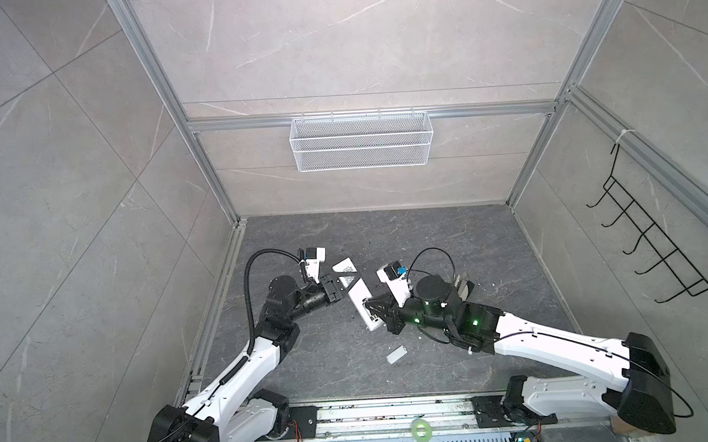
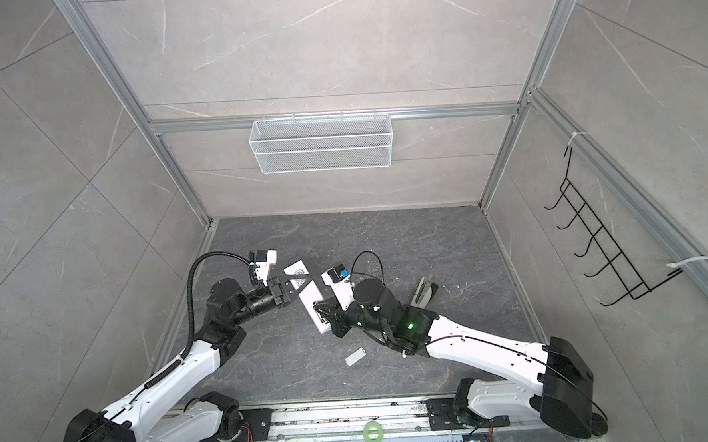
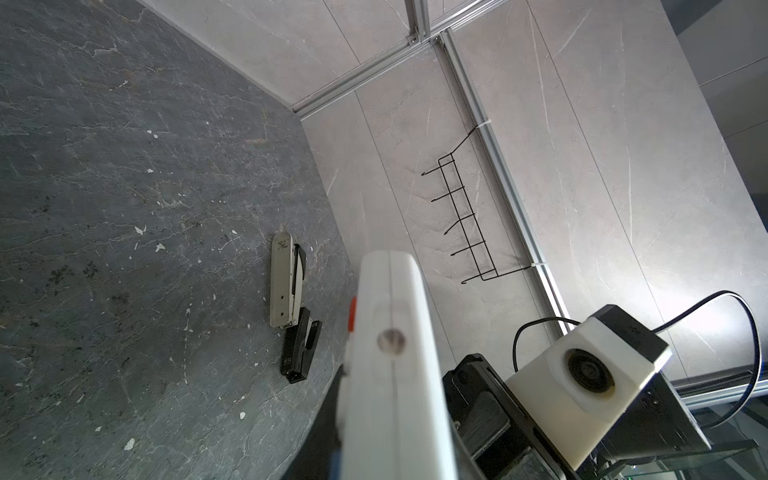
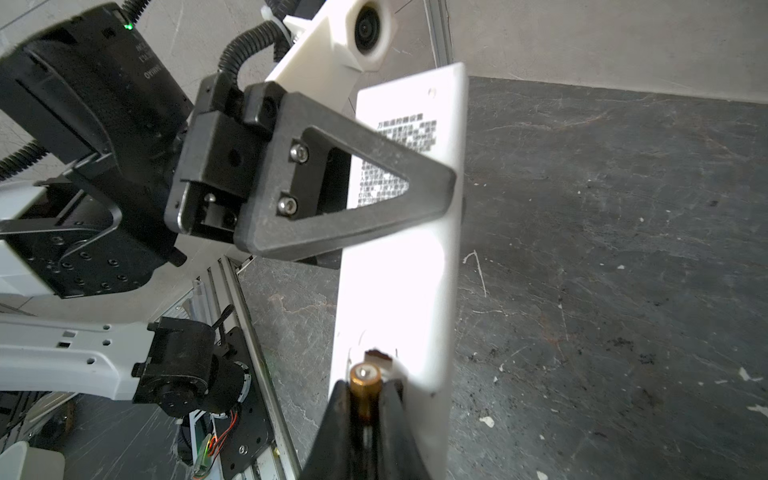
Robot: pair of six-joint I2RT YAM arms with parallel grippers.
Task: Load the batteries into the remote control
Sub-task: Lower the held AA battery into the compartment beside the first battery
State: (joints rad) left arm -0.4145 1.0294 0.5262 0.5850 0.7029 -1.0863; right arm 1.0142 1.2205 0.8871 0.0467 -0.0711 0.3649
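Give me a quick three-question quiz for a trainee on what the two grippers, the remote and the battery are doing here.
1. True or false: the left gripper is shut on the long slim white plastic remote control.
2. The small dark cylindrical battery with a gold-coloured end is: A, fully seated in the remote; B, pinched in the right gripper, gold end at the remote's open compartment; C, dropped out of sight.
3. Where does the small loose white rectangular cover lie?
Key: 1 true; 2 B; 3 on the dark stone tabletop, apart from both grippers.
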